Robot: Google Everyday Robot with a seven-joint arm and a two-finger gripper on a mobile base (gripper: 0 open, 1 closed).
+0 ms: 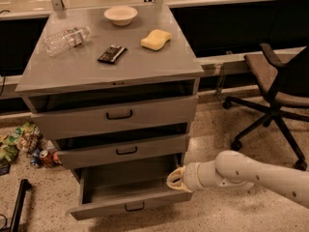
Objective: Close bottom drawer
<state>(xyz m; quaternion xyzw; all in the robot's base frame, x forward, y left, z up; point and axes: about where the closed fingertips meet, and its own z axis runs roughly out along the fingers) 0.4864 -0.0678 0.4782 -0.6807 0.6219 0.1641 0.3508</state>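
The grey bench [145, 69] carries a bowl [120, 15] at top centre, a bottle [65, 38] lying upper left, a dark bar [112, 53] near it, and a sponge [156, 39] further right. The claw [176, 180] sits low centre.

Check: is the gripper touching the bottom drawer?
Cannot tell. Camera view: the gripper overlaps the bottom drawer at its right front corner; no gap or contact shows.

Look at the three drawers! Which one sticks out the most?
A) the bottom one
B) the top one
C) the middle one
A: the bottom drawer is pulled out far enough to show its inside, much farther than the two above it, and the end effector sits at its right front corner.
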